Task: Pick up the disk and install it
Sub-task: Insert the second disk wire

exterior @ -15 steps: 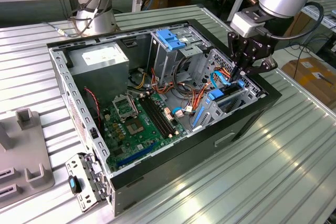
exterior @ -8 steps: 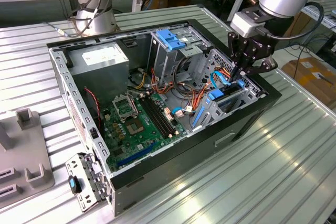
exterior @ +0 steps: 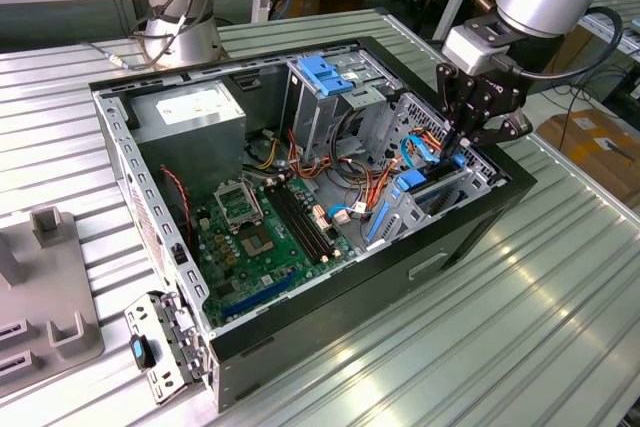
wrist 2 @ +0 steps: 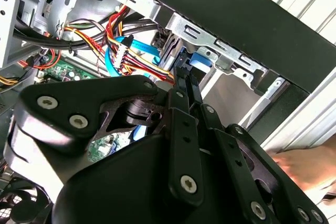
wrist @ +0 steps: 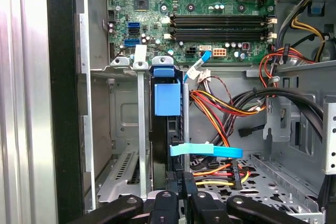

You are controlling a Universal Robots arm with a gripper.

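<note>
The disk (exterior: 420, 192) stands on edge in the drive bay at the end of the open computer case (exterior: 470, 237) on the exterior view's right. Its bright blue carrier frame (wrist: 167, 98) runs along its narrow edge between the bay's grey rails. My gripper (exterior: 458, 147) hangs right over that bay, its black fingers drawn close together on the disk's near end. In the first wrist view the gripper (wrist: 181, 195) clamps the dark end of the disk. In the second wrist view the gripper (wrist 2: 187, 80) meets the disk's blue frame (wrist 2: 199, 59).
A tall grey cage with a blue latch (exterior: 325, 72) rises mid-case beside bundles of red, yellow and blue cables (wrist: 226, 108). The motherboard (exterior: 260, 227) lies on the case floor, with the power supply (exterior: 195, 112) behind it. A second arm's base (exterior: 185, 27) stands beyond. A grey fixture (exterior: 40, 277) sits at the left.
</note>
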